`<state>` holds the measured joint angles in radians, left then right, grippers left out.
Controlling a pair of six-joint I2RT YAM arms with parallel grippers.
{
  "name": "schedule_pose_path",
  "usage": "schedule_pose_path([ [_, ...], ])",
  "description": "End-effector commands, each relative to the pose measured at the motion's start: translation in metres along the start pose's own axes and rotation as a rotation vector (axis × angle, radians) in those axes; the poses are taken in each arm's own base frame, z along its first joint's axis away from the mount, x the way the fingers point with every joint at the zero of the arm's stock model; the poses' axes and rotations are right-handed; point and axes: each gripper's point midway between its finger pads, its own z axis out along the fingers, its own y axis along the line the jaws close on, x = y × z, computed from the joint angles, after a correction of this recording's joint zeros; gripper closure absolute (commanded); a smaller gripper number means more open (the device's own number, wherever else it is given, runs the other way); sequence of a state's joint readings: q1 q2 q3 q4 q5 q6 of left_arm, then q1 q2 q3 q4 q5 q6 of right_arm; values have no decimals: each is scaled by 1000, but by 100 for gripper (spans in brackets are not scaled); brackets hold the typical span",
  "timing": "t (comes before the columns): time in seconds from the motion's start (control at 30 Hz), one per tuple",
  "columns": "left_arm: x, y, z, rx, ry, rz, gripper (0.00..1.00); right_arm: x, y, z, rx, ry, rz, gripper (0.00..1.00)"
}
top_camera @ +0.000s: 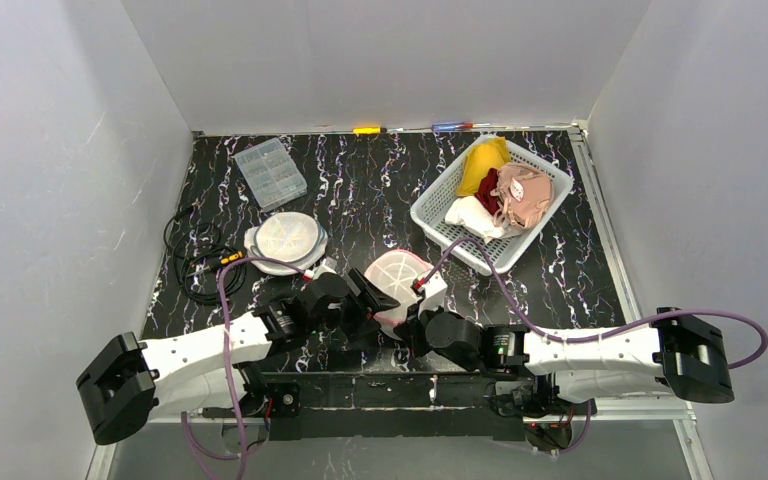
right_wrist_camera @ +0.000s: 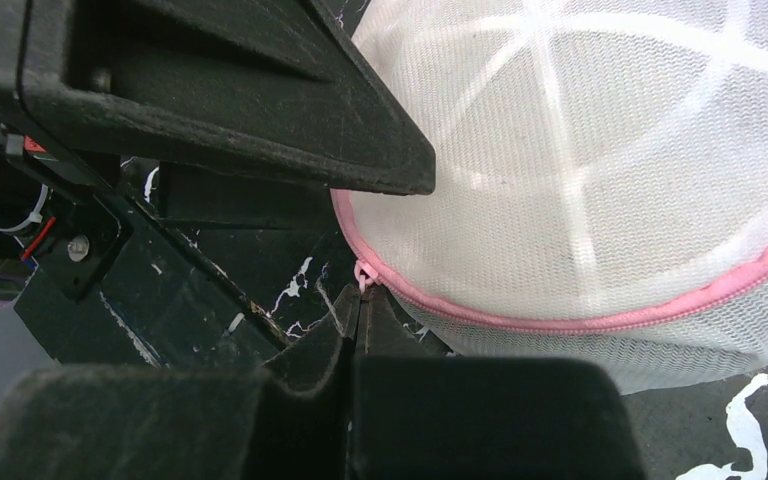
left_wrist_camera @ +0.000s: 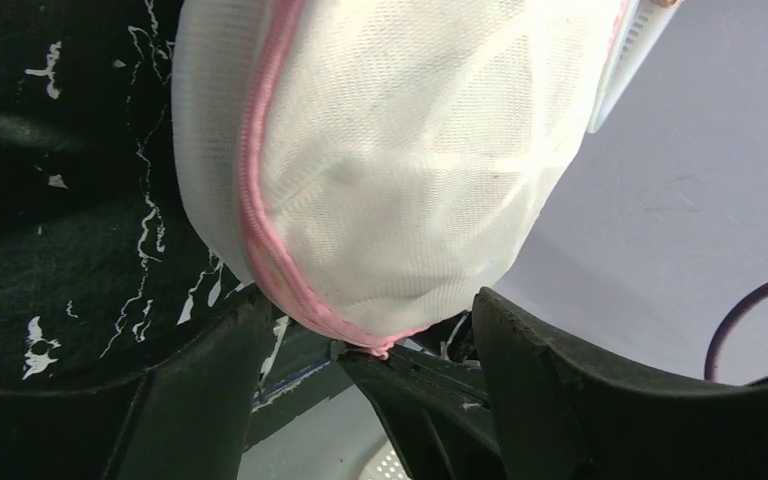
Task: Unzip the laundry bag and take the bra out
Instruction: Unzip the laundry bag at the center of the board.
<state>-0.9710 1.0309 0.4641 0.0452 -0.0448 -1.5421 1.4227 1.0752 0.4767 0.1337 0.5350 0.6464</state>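
Observation:
The laundry bag (top_camera: 400,276) is a white mesh dome with a pink zipper, lying near the table's front edge between both arms. My left gripper (left_wrist_camera: 370,305) is open, with one finger on each side of the bag's (left_wrist_camera: 400,150) rounded end, and does not pinch it. My right gripper (right_wrist_camera: 360,298) is shut, its tips pinching the small pink zipper pull (right_wrist_camera: 362,274) at the bag's (right_wrist_camera: 580,150) seam. The same pinch shows in the left wrist view, at the pink pull (left_wrist_camera: 385,348). The bra is in the white basket.
A white basket (top_camera: 430,215) holding several garments stands at the back right. A second round mesh bag (top_camera: 286,238) lies at the left, with a clear compartment box (top_camera: 270,172) behind it. A coil of black cable (top_camera: 195,262) lies by the left wall.

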Motion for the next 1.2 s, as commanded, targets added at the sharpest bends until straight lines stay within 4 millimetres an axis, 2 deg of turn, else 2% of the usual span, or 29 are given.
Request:
schedule_pose_path([
  [0.0, -5, -4, -1, 22, -37, -10, 30, -26, 18, -4, -44, -62, 19, 99],
  [0.1, -10, 1, 1, 13, -66, -2, 41, -25, 20, -3, -49, -60, 18, 99],
  [0.37, -13, 12, 7, -27, -82, 17, 85, -26, 19, -6, -46, -64, 19, 99],
  [0.5, -15, 13, 5, -26, -94, 36, 100, -28, 12, -11, -25, -70, 18, 99],
  [0.67, -19, 9, -2, -17, -112, 96, 100, -28, -10, -20, 56, -85, 2, 99],
  [0.9, -13, 4, -5, -13, -76, 160, 100, -26, -37, -29, 163, -88, -7, 99],
  [1.03, -12, 1, -10, -24, -55, 248, 100, -31, -36, -34, 151, -100, -2, 99],
  [1.17, -12, -17, -18, 16, -1, 362, 100, -36, -24, -37, 85, -106, -4, 99],
])
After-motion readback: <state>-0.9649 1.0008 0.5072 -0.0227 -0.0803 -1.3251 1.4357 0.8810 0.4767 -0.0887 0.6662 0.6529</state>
